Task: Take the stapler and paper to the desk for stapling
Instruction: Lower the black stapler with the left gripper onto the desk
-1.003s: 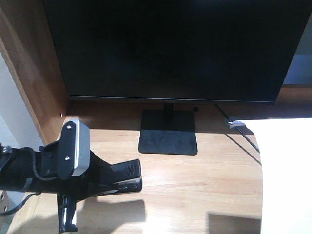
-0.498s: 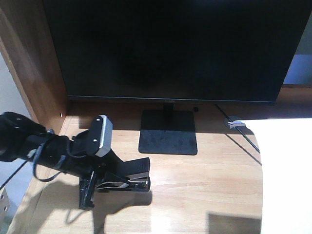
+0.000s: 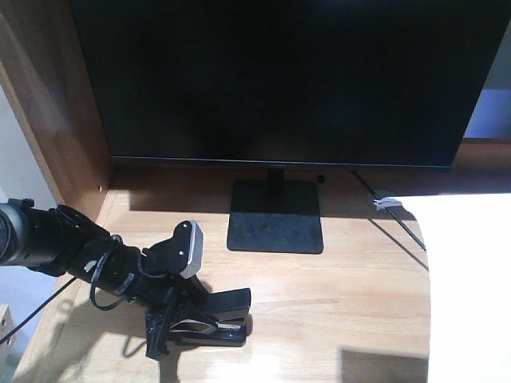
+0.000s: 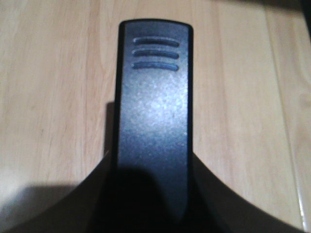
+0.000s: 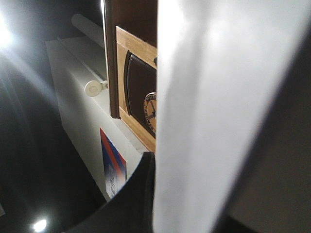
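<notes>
Left gripper: I have it clenched on the stapler, the arm reaching in low from the left edge of the desk.
Left grip, wrist view: the dark fingers close in on either side of the stapler's rear half. Its free end, with three moulded ribs on the top, points away from the camera.
Stapler position: front left part of the desk, in front of and left of the monitor stand, apart from it.
Stapler contact: the base looks to be down on the wood with a shadow under it. I cannot tell for certain that it touches.
Left wrist camera: silver housing, sitting above the clamped end of the stapler.
Right gripper: seen only in its own wrist view, closed on the paper. One dark finger lies flat against the sheet's left face and a second dark shape runs along its right.
Paper position: from the front it shows as a bright white sheet over the right side of the desk, well apart from the stapler.
Paper edge: its near left corner throws a shadow on the wood.
Monitor: dark screen across the back of the desk.
Cable: runs from behind the monitor to the paper's left edge.
</notes>
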You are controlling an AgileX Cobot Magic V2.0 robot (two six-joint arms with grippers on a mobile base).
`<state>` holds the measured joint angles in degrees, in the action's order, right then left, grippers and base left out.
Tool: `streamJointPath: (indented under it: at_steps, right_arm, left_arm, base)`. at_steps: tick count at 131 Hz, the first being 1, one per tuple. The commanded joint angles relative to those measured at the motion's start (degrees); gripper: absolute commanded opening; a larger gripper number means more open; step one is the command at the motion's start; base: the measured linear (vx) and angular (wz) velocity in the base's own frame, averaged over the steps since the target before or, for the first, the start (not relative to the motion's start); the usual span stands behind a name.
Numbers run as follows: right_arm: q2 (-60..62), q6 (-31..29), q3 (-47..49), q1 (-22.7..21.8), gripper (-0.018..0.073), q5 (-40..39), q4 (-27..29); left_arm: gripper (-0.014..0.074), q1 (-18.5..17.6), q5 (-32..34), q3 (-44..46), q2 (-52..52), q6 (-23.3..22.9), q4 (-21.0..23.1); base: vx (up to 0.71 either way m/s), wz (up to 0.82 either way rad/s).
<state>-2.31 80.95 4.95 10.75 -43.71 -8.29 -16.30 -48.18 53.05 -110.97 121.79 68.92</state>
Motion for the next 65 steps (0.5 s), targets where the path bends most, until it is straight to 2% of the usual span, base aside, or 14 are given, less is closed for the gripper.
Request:
streamJointPath:
  at_steps: [1, 40, 50, 65]
  right_arm:
    - [-0.8, -0.5, 1.4, -0.2, -0.0007, -2.5, -0.2]
    - [-0.8, -0.5, 1.4, -0.2, -0.0007, -2.5, -0.2]
    - [-0.8, -0.5, 1.4, -0.2, -0.0007, -2.5, -0.2]
    - [-0.8, -0.5, 1.4, -0.2, -0.0007, -2.5, -0.2]
  left_arm:
    - [-0.0003, -0.2, -1.5, 1.5, 2.1, 1.1, 2.2]
    - [0.0033, -0.2, -2.1, 1.5, 1.3, 1.1, 0.8]
    - [0.0074, -0.2, -2.2, 1.5, 1.3, 1.1, 0.8]
    - [0.019, -0.2, -2.5, 1.5, 1.3, 1.0, 0.9]
  base:
    - [0.0, 0.0]
    - [0.0, 0.0]
    - [0.0, 0.0]
    - [0.0, 0.0]
